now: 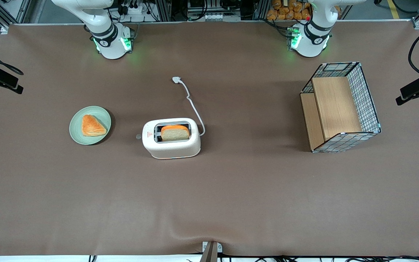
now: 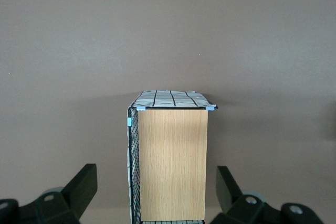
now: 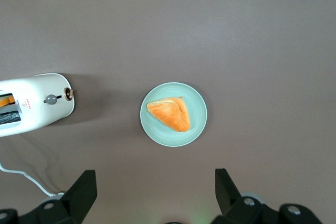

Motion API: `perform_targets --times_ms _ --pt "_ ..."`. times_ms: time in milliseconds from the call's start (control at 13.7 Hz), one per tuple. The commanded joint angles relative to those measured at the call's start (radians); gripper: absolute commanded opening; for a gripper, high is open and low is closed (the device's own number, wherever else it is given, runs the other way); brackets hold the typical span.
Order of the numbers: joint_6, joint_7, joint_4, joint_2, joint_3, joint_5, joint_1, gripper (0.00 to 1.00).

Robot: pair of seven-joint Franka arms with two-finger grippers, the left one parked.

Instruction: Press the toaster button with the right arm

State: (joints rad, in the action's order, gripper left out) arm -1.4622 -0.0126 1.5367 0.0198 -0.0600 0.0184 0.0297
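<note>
**Desk:** Cream-white and alone mid-table, is that the toaster point(image 1: 171, 138)?

**Photographer:** Yes. It sits on the brown table cover point(image 1: 231, 189), with a slice of bread point(image 1: 175, 133) standing in one of its slots. The toaster button point(image 1: 138, 137) is the small pale-grey tab sticking out of the short end that faces the working arm's end of the table. Nothing is touching it.

**Desk:** Where is the gripper?

**Photographer:** The gripper point(image 3: 154, 176) hangs above the table, over the plate beside the toaster, and is seen also by the front camera, at its left edge. Its two black fingers point(image 3: 84, 190) are spread wide apart and hold nothing. It is well clear of the toaster.

**Desk:** And the right arm?

**Photographer:** Its white base point(image 1: 111, 40) shows from the front, lit green, farther from the front camera than the toaster.

**Desk:** What else lies around the toaster?

**Photographer:** A pale-green plate point(image 1: 76, 133) carrying a golden triangular pastry point(image 1: 92, 126) lies near the button end. A white cord point(image 1: 193, 107) runs from the toaster's other short end to a plug point(image 1: 176, 79), farther from the front camera. A wire basket point(image 1: 367, 98) with wooden panels stands well apart from the toaster, toward the parked arm's end.
</note>
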Motion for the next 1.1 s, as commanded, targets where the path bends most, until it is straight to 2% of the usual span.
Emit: perform_targets --times_ms 0,439,585,659,878,1024 --pt "0.002 -0.007 -0.01 0.002 -0.003 -0.012 -0.002 1.0" --pt "0.008 -0.001 -0.023 -0.009 -0.003 -0.002 -0.005 1.0" --pt "0.014 -0.001 -0.018 -0.012 -0.003 0.073 -0.005 1.0" --pt "0.014 -0.001 -0.012 -0.021 -0.001 0.087 -0.011 1.0" --pt "0.02 -0.012 0.017 -0.043 0.0 0.092 -0.12 1.0" --pt "0.011 -0.021 0.048 -0.079 -0.001 0.118 -0.175 1.0"
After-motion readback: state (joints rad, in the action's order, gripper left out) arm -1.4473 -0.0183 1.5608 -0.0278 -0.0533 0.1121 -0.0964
